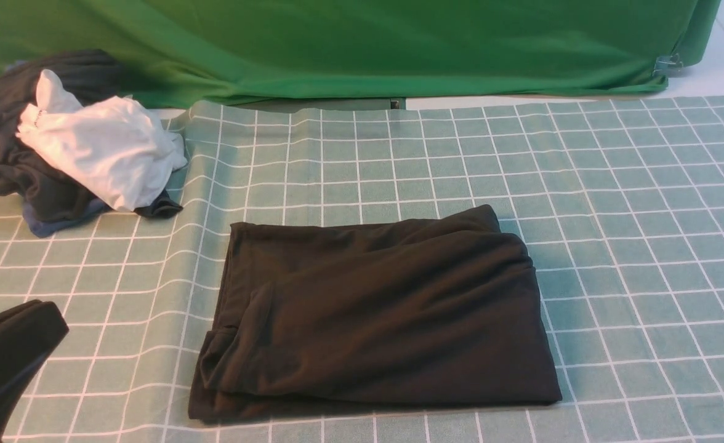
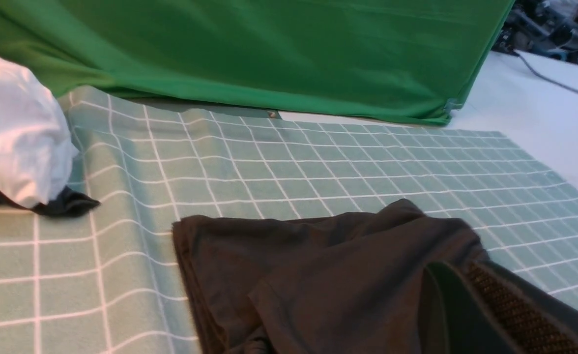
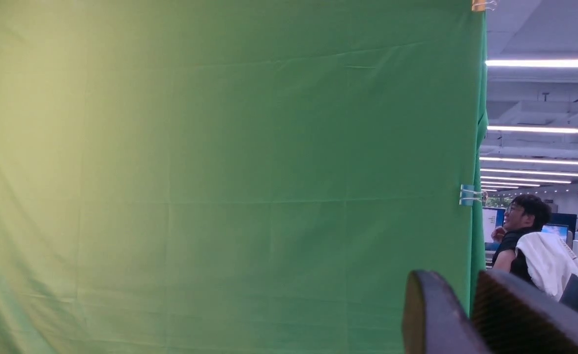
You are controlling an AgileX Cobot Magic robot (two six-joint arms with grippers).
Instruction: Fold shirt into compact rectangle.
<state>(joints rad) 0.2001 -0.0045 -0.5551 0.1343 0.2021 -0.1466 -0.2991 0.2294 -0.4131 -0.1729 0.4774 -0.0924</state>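
Observation:
The black shirt [image 1: 374, 314] lies on the checked cloth as a wrinkled, roughly rectangular folded bundle, with no print or label showing. In the left wrist view the shirt [image 2: 318, 280] fills the ground just behind the fingers. My left gripper [image 1: 45, 317] is raised at the near left, apart from the shirt, and in its own view the left gripper [image 2: 453, 273] is shut with nothing in it. The right gripper [image 3: 456, 282] is out of the front view, raised and facing the green backdrop. Its fingers stand a narrow gap apart and hold nothing.
A white garment [image 1: 103, 147] lies on a dark grey and blue clothes bundle [image 1: 5, 160] at the far left. The green backdrop [image 1: 362, 43] hangs along the back of the green checked tablecloth [image 1: 645, 215]. A seated person [image 3: 520, 231] shows beyond the backdrop's edge.

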